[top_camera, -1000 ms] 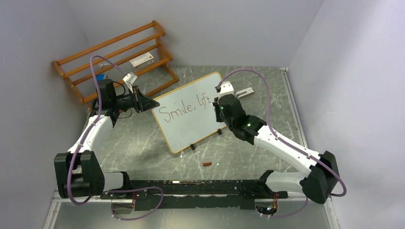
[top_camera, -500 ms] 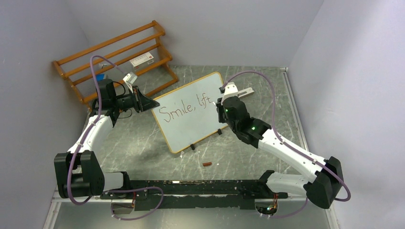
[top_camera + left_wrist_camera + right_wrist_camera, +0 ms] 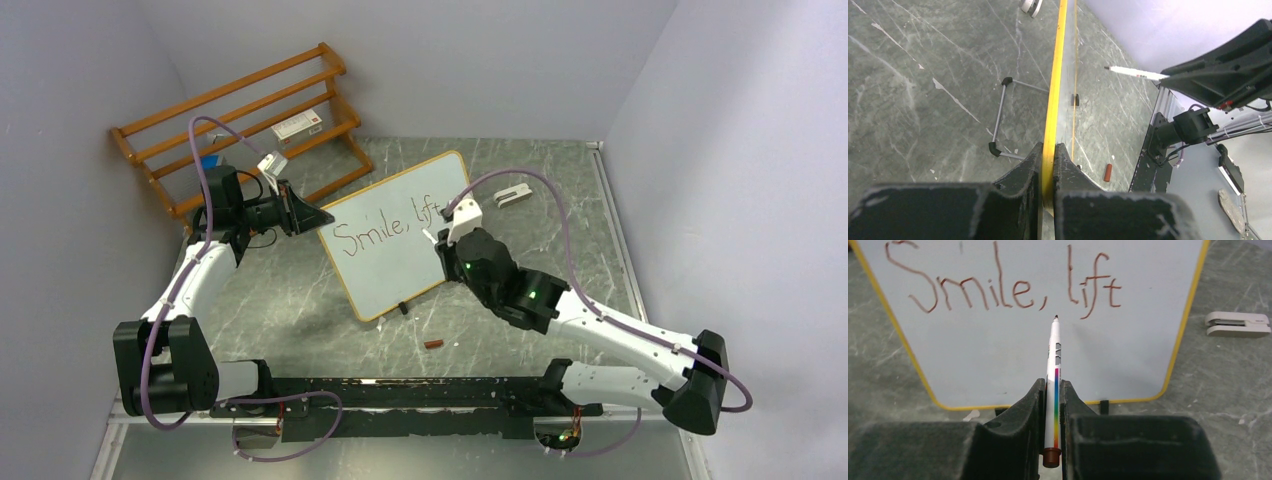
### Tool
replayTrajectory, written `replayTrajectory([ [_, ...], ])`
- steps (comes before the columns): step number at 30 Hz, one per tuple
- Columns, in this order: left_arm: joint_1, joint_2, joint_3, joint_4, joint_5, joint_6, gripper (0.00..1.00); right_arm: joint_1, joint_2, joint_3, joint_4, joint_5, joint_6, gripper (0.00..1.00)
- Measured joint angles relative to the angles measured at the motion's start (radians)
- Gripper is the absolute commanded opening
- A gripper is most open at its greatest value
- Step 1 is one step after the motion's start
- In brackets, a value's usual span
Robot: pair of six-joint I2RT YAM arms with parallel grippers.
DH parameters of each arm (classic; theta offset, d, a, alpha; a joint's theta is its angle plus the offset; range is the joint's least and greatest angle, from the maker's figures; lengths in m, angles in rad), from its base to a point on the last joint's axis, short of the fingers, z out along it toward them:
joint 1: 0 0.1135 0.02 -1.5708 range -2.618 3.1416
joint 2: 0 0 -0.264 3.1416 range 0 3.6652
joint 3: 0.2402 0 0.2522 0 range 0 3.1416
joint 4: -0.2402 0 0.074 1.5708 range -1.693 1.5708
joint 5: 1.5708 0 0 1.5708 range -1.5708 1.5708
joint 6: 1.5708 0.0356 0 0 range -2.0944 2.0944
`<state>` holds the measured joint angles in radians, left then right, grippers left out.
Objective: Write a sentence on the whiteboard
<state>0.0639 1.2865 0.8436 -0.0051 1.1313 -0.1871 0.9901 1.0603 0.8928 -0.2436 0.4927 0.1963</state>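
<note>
Right gripper (image 3: 1050,386) has swung left — clamped on the marker (image 3: 1054,352); left gripper (image 3: 1048,150) pinches the whiteboard (image 3: 400,262).

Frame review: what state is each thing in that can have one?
whiteboard: standing on its feet, edge clamped.
sentence: unfinished, reads "Smile, lift".
marker: uncapped, tip off the whiteboard.
left gripper: shut on whiteboard frame.
right gripper: shut on marker.
brown cap-like piece: lying loose.
</note>
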Motion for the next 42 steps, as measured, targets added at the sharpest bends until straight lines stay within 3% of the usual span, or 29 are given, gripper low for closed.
replayTrajectory([
  [22,-0.009,-0.012,0.000,-0.011,-0.024,-0.001,0.05,0.332,0.012,-0.138,0.038,0.136,0.007,0.00],
  [42,-0.011,-0.017,0.000,-0.018,-0.031,0.000,0.05,0.379,0.211,-0.056,0.089,0.242,0.053,0.00],
])
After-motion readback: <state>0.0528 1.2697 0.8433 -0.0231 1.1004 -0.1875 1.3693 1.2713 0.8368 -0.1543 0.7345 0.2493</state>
